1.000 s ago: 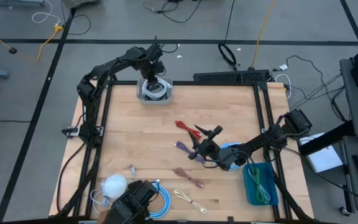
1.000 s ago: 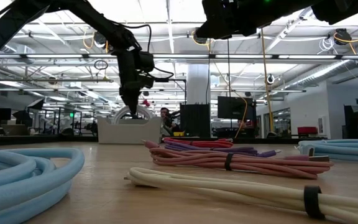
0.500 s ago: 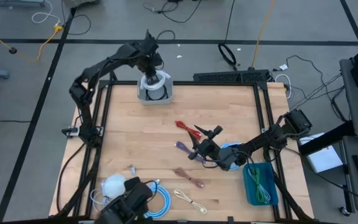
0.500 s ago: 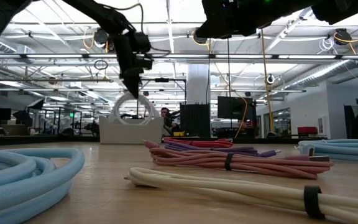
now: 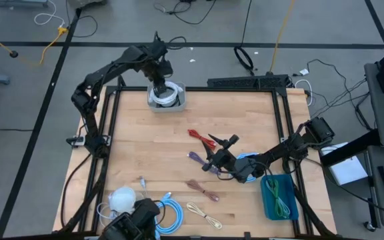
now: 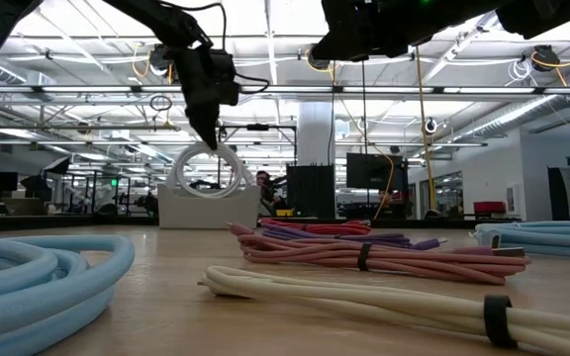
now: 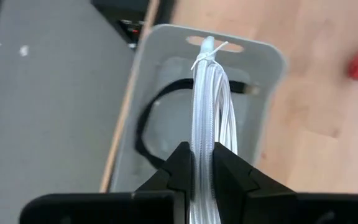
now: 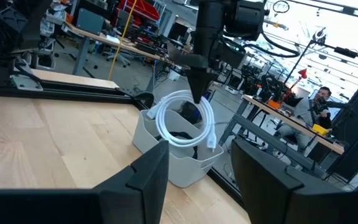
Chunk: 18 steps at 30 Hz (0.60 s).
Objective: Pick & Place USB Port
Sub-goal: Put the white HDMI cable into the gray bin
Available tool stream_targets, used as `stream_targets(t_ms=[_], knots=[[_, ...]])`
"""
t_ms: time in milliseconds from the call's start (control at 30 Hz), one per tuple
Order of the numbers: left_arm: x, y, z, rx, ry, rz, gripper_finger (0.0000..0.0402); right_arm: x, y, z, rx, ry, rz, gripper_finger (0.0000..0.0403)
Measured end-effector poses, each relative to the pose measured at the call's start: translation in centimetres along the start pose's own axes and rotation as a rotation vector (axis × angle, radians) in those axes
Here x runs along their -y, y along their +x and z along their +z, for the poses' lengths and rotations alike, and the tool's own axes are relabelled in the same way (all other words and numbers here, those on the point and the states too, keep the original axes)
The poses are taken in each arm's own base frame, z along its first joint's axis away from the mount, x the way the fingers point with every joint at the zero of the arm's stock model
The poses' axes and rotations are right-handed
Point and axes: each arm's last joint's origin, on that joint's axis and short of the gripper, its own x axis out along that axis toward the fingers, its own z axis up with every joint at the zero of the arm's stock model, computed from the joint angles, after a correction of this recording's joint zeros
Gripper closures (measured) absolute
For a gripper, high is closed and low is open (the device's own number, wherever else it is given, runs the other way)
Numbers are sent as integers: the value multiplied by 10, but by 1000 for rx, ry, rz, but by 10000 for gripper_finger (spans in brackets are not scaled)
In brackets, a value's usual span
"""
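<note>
L gripper [image 7: 203, 163] clamped on white cable coil [image 6: 206, 170] over grey bin [image 5: 166, 100] at 12 o'clock, R gripper [image 8: 196, 163] apart mid-table; several cables left to bin.

Both arms are dark, built of slim black links with chunky joints and loose black cables along them. The left gripper [image 7: 202, 163] has two matte black, wedge-shaped fingers; the right gripper [image 8: 197, 171] has the same.
</note>
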Motion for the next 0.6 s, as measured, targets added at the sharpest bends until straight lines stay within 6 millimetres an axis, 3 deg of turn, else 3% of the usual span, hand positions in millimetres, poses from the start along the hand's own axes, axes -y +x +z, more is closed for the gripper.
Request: stream_targets(t_ms=[367, 600], knots=[[1, 3, -1, 7, 32, -62, 363, 0, 0, 0, 0, 0, 0, 237], [-2, 19, -4, -50, 22, -101, 363, 0, 0, 0, 0, 0, 0, 237]])
